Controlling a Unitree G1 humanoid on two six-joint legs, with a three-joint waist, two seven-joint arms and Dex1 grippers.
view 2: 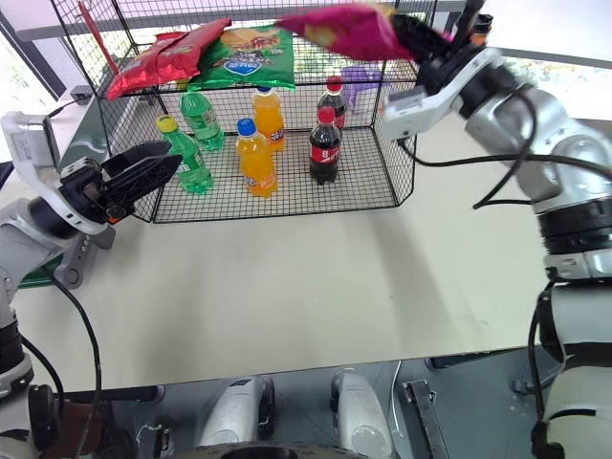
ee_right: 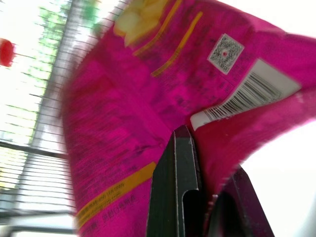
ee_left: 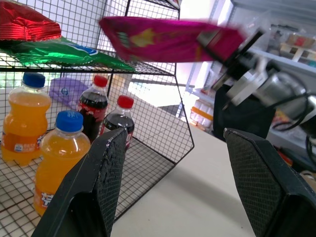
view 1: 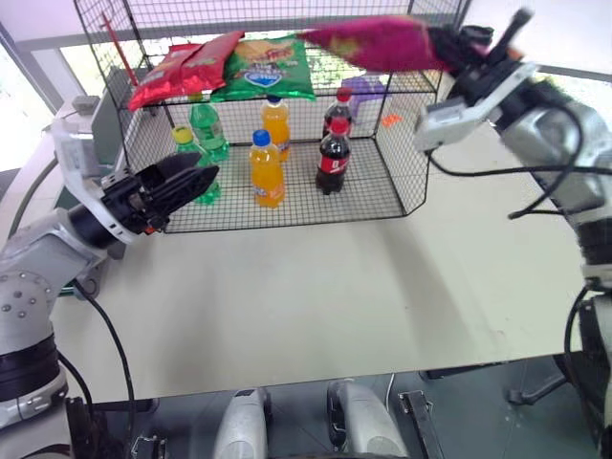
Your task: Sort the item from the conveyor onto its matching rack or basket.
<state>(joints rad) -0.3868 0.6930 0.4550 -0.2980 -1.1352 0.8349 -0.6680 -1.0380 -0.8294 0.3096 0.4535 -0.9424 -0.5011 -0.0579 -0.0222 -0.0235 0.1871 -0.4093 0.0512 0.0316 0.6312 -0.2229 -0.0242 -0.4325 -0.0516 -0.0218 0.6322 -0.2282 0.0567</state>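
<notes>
Left gripper (view 1: 191,182) hangs near-left w/ fingers spread, nothing in them. Black wire cage (view 1: 402,196) far-centre: red chip bags (view 1: 182,67) & green bag (view 1: 268,67) on top tier, bottles below. Right gripper (view 1: 449,43), far right, is clamped on the pink chip bag (view 1: 378,40), held flat over the tier's right part (free spot). Best: go further in, lower, then let go. Pale tabletop (view 1: 316,296); bright windows behind.

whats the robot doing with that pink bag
The right gripper is shut on a pink chip bag and holds it in the air by the top tier of the black wire rack, where red and green chip bags lie. The left gripper hangs open and empty near the rack's front.
</notes>
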